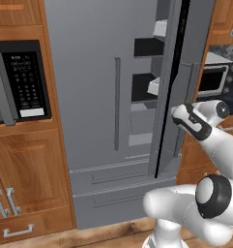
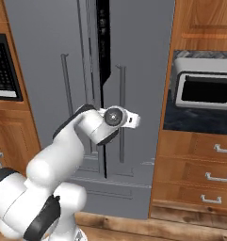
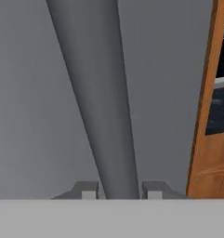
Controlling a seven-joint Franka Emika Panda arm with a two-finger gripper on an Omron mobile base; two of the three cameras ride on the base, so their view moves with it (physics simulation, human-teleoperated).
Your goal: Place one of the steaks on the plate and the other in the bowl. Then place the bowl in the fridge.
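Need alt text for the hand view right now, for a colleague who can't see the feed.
The gripper has its two fingertips closed on either side of the fridge's long grey bar handle, which runs from the top of the picture down between them. A wooden cabinet edge stands along the right side.

Warm wooden cabinets [image 1: 26, 169] are flanking the steel appliance; a black microwave [image 1: 21, 80] is sitting left, a toaster oven [image 2: 204, 89] is resting on the dark counter [image 2: 195, 120], plank floor [image 2: 148, 228] below.
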